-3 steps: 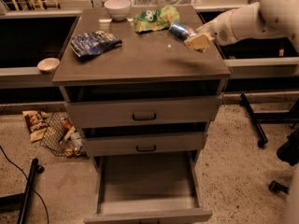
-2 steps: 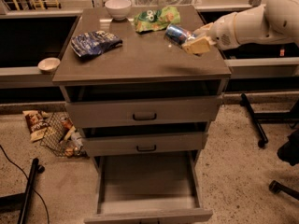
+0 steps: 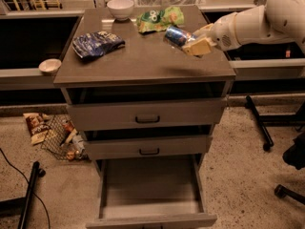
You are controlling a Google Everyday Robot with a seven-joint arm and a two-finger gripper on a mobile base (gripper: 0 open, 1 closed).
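1. Blue metal is showing between the tan fingers: we are holding the blue can (image 3: 177,34) in the gripper (image 3: 194,44). The fingers are closed narrowly on its right end, above the grey cabinet top (image 3: 143,63), at about two o'clock from its middle.
2. The can is hanging tilted, its free end pointing toward ten o'clock. We are judging it clear of the surface from the shadow lying beneath it.
3. We are judging that a good hold needs a firm, even pinch, because the can is round and slick and only one end is gripped. The green bag (image 3: 159,18), near the can at eleven o'clock, is the thing to avoid brushing.
4. The white arm (image 3: 248,25) is reaching in from three o'clock, forearm nearly level and wrist dipping slightly toward the top.
5. The blue bag (image 3: 97,43) is lying at ten o'clock, the white bowl (image 3: 120,8) is sitting at eleven, and the bottom drawer (image 3: 150,194) is standing open at six.
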